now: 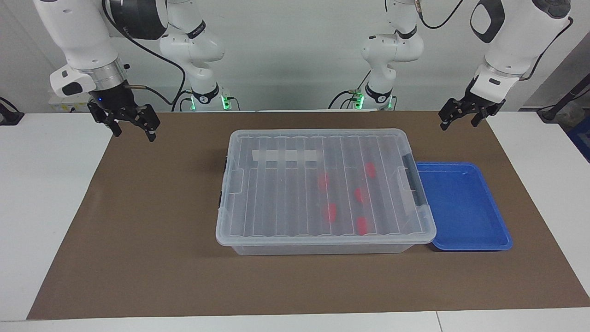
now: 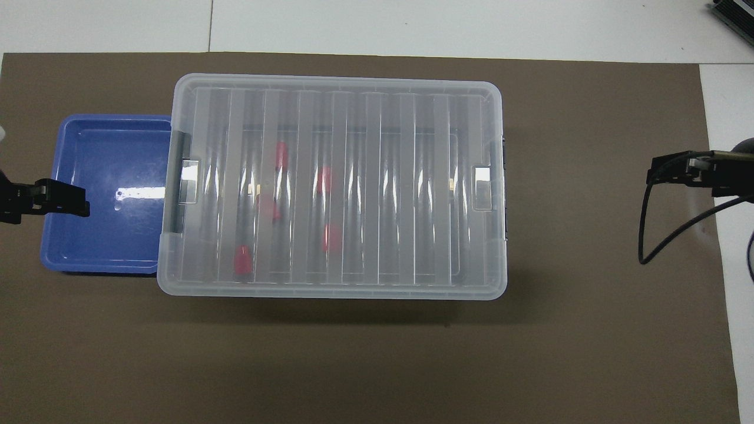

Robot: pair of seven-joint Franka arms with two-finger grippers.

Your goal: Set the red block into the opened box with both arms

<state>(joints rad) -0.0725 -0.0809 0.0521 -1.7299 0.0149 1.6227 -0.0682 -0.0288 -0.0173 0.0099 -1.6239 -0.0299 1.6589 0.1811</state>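
A: In the facing view, where are the small bright red plastic blocks (image 1: 324, 180) sitting?

B: Five are lying inside the large clear plastic box (image 1: 322, 237), showing through its ribbed translucent lid (image 1: 276, 193), which is resting on it. They are clustering toward the left arm's end, where a shallow blue plastic tray (image 1: 465, 242) is sitting just beside the box on the brown mat (image 1: 138, 230) covering the white surface (image 1: 46, 184).

A: And the grippers?

B: The right gripper (image 1: 133, 128) is hanging over the mat's corner, fingers spread and holding nothing. The left gripper (image 1: 459, 119) is hanging over the mat's other corner nearest the robots, also spread and empty.

A: Overhead?

B: The left gripper (image 2: 70, 203) is showing over the tray (image 2: 88, 259). The right gripper (image 2: 665, 174) is showing over the mat's edge, well apart from the box (image 2: 495, 176). The blocks (image 2: 242, 259) are showing under the lid.
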